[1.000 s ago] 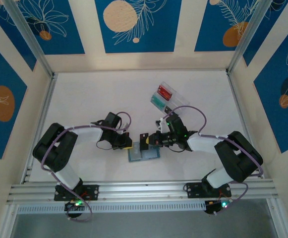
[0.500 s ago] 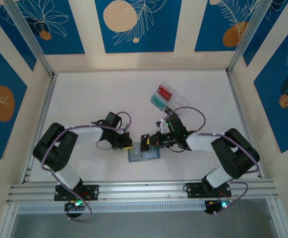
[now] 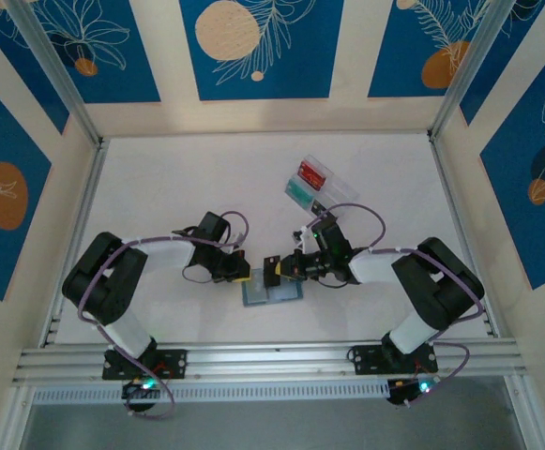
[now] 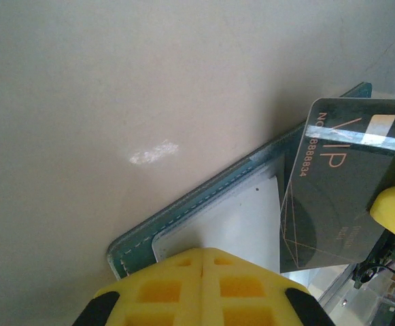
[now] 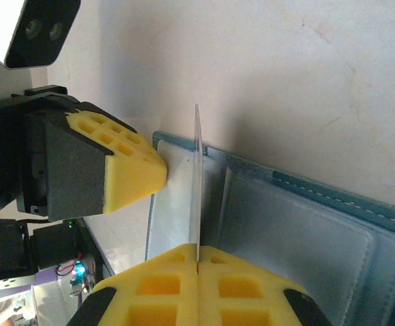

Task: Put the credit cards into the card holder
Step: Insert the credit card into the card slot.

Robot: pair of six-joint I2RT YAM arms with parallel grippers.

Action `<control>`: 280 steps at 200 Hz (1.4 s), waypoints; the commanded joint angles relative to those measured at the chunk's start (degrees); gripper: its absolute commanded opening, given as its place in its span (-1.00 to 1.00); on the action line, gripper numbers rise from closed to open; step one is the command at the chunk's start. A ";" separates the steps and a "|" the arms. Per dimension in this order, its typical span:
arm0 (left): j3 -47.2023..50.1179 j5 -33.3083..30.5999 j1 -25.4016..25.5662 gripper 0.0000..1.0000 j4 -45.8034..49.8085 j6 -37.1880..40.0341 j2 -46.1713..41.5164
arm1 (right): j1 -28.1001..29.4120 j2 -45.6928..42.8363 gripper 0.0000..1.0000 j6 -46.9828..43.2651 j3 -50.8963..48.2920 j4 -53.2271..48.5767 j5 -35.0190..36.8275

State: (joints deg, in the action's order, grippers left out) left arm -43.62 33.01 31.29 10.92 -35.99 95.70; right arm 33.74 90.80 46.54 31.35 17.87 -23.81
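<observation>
The card holder (image 3: 274,292) lies open and flat on the table, blue-grey with pale pockets (image 4: 238,217). My left gripper (image 4: 202,252) is shut, its yellow tips resting on the holder's left edge (image 3: 240,275). Nothing shows between its fingers. My right gripper (image 5: 198,250) is shut on a dark credit card (image 4: 340,197) with "VIP" lettering. It holds the card on edge over the holder's left half, and the card (image 5: 197,183) appears as a thin line in the right wrist view. The holder's stitched right half (image 5: 306,231) lies beside it.
A clear plastic tray (image 3: 333,187) stands behind the right arm, with a red card (image 3: 310,172) and a teal card (image 3: 299,193) in it. The left gripper's yellow finger (image 5: 126,166) sits close to the held card's left side.
The right arm's elbow has drawn in a little and its gripper with the dark card has come down slightly over the holder. The left arm has stayed put.
</observation>
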 commanded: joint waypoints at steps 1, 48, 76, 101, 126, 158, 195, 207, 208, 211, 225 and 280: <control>2.30 -5.51 0.14 -1.00 6.49 0.92 2.94 | 0.51 1.22 -1.00 0.27 -1.46 0.30 -2.52; 2.04 -5.47 0.17 -1.00 6.29 0.92 3.13 | 0.72 0.54 -1.00 -1.33 -2.02 -3.60 -3.87; 2.25 -5.37 0.14 -1.00 6.13 0.98 3.18 | 0.94 0.12 -1.00 -2.08 -2.22 -5.59 -4.55; 2.55 -5.19 0.15 -1.00 5.61 0.68 3.37 | 1.01 0.67 -1.00 -2.49 -2.15 -6.09 -5.26; 2.70 -5.14 0.15 -1.00 5.33 0.59 3.50 | 1.21 2.80 -1.00 -2.69 -0.90 -6.01 -6.00; 2.97 -5.15 0.13 -1.00 5.28 0.48 3.07 | 2.16 5.88 -1.00 -2.16 0.75 -4.60 -6.97; 3.44 -5.07 0.15 -1.00 5.06 0.22 2.82 | 3.31 7.59 -1.00 -0.43 1.73 -2.59 -6.68; 3.49 -5.00 0.17 -1.00 4.96 0.16 2.70 | 4.03 7.83 -1.00 -0.01 2.31 -2.56 -6.12; 3.51 -5.03 0.13 -1.00 4.98 0.14 2.72 | 4.09 7.78 -1.00 -0.03 2.40 -2.57 -6.05; 3.52 -4.98 0.14 -1.00 4.98 0.13 2.66 | 4.27 7.88 -1.00 0.17 2.46 -2.57 -5.90; 3.63 -5.09 0.17 -1.00 4.90 -0.13 2.27 | 4.89 7.73 -1.00 0.97 2.83 -2.25 -5.26; 3.51 -4.48 0.10 -1.00 4.96 -0.67 1.43 | 6.52 8.50 -1.00 4.43 3.60 -0.28 -0.54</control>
State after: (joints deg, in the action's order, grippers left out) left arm -42.74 33.26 31.24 9.58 -36.51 95.29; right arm 39.20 97.41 49.47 33.98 17.58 -28.64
